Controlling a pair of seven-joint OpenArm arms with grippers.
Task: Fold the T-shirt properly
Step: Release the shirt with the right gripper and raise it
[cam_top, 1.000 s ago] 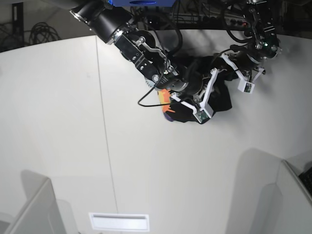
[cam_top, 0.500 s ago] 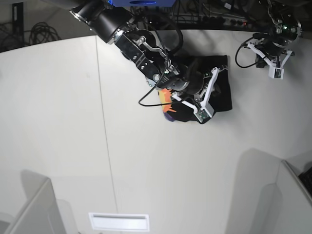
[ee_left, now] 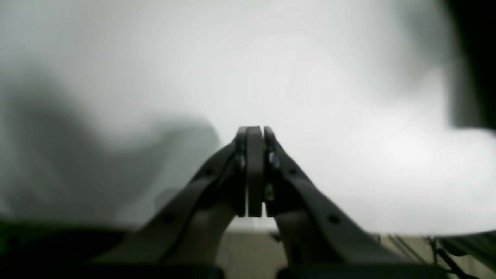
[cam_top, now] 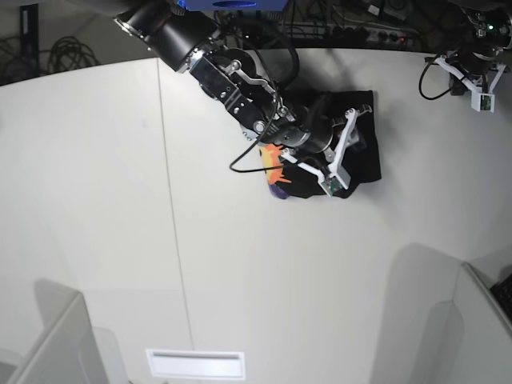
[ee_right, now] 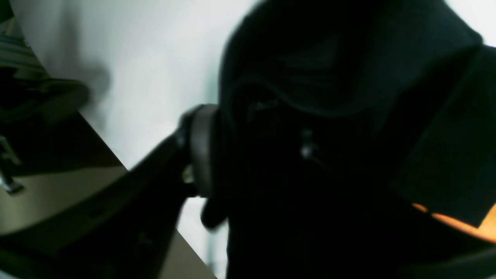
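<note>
The black T-shirt (cam_top: 362, 157) lies bunched in a small folded pile at the back middle of the white table (cam_top: 96, 200). Orange and purple print (cam_top: 274, 162) shows at its left edge. My right gripper (cam_top: 354, 149) is well above the table. In the right wrist view the right gripper (ee_right: 254, 135) is open, one pad (ee_right: 202, 151) bare, the other finger buried in black T-shirt (ee_right: 341, 69) cloth. My left gripper (cam_top: 470, 77) hangs at the far right back, away from the shirt. In the left wrist view the left gripper (ee_left: 254, 133) is shut and empty over blurred white table.
Grey partition panels stand at the front left (cam_top: 56, 340) and front right (cam_top: 444, 312). A white slotted plate (cam_top: 194, 363) lies at the front edge. A seam (cam_top: 172, 208) runs down the table. Cables and equipment (cam_top: 352, 24) crowd the back.
My left arm has pulled away from the shirt to the far right back. The right gripper's fingers have spread apart well above the table, and the shirt's back corner now lies flat.
</note>
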